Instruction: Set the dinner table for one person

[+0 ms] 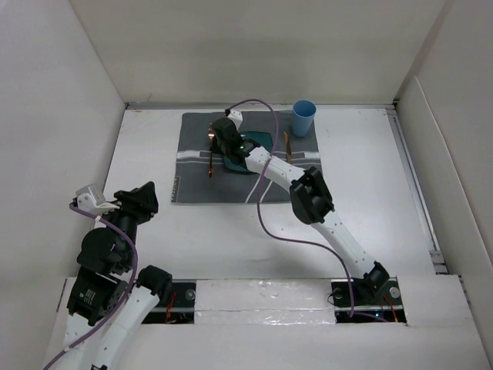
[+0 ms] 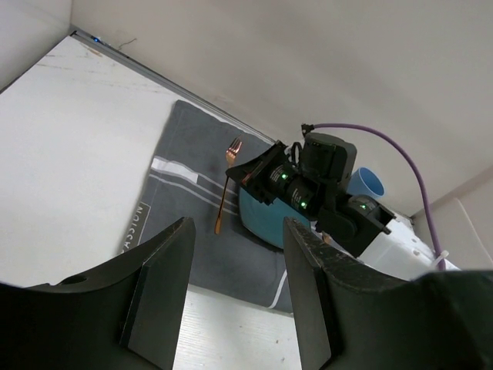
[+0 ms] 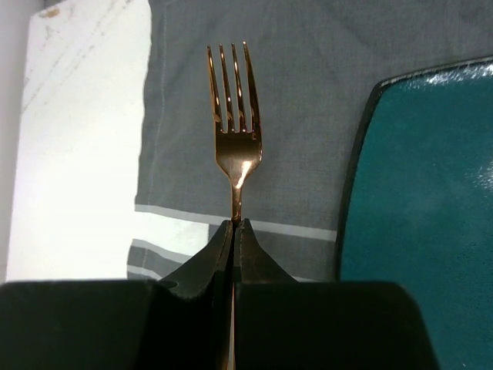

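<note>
Although white lettering (image 2: 132,230) marks the left edge of the grey placemat (image 1: 192,181), it is unreadable. Copper fork (image 3: 235,131), left of the teal plate (image 3: 424,200) at the far middle of the table (image 1: 370,200), runs near-to-far, tines toward the back wall (image 1: 262,54), pinched by the right end effector (image 3: 233,227); left end effector (image 2: 237,231) spread, empty.

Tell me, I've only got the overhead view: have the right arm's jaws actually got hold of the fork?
Observer: Yes. The right wrist view shows the right jaws shut on the fork, gripping its handle just below the tines.
Operator: Does the fork overlap the plate?
Observer: No. Grey placemat shows between it and the plate.
Operator: And the left jaws?
Observer: Open, nothing between them.
</note>
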Robot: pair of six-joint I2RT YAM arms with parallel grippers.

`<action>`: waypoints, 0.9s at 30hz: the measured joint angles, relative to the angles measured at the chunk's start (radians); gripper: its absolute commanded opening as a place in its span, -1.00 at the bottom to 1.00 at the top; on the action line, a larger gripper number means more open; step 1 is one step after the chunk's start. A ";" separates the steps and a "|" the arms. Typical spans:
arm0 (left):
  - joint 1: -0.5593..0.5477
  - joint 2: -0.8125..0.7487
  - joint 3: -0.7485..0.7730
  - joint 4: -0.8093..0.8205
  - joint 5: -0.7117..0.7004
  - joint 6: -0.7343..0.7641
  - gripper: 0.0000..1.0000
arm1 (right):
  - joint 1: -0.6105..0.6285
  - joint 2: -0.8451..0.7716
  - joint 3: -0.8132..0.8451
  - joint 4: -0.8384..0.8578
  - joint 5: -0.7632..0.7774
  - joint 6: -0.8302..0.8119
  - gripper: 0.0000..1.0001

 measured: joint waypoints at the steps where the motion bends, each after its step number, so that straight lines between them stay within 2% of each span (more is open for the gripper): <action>1: 0.000 0.000 0.000 0.000 0.000 0.000 -0.08 | 0.000 0.010 0.005 -0.001 -0.002 0.000 -1.00; 18: 0.000 0.000 0.000 0.000 -0.004 0.000 -0.09 | 0.000 0.063 0.018 -0.007 -0.039 0.040 -0.99; 20: 0.000 0.000 0.000 0.000 -0.003 0.000 -0.09 | 0.000 0.064 0.026 -0.007 -0.043 0.044 -0.95; 24: 0.000 0.000 0.000 0.000 -0.003 0.000 -0.09 | 0.000 0.064 0.029 -0.004 -0.050 0.052 -0.68; 27: 0.000 0.000 0.000 0.000 -0.004 0.000 -0.09 | 0.000 0.064 0.029 -0.002 -0.051 0.053 -0.57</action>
